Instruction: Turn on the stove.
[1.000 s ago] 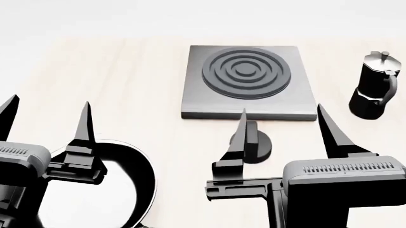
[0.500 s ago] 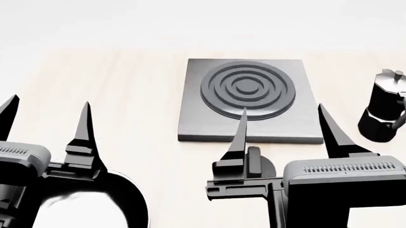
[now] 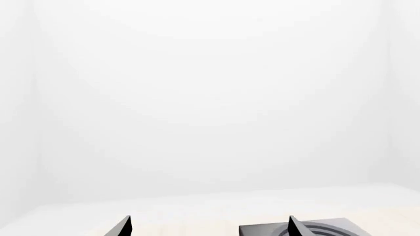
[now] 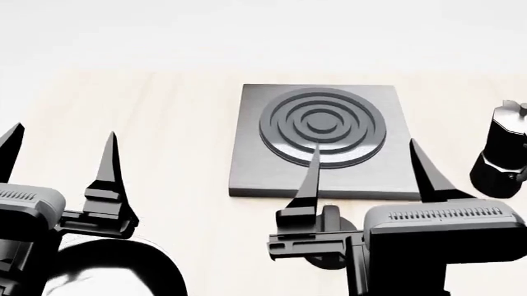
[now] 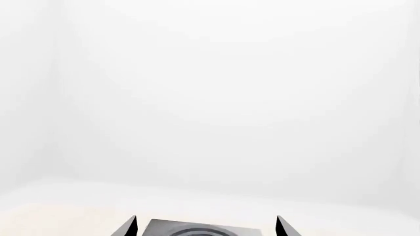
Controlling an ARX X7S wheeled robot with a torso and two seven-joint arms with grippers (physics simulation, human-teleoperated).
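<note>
Wood table [image 4: 165, 123]: stove [image 4: 247, 160] now nearer, knob [image 4: 331, 216] under right gripper [image 4: 369, 157].

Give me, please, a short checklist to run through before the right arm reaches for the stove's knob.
1. Right end effector open, holding nothing: ok.
2. Knob in sight: partly, behind the right arm's own parts in the head view; neither wrist view shows it.
3. Right end effector aligned with the knob: not ok; its fingertips point over the stove.
4. Knob setting readable: cannot tell.
5. Moka pot stands apart from the knob: ok.
6. Left end effector open, off to the side: ok.
</note>
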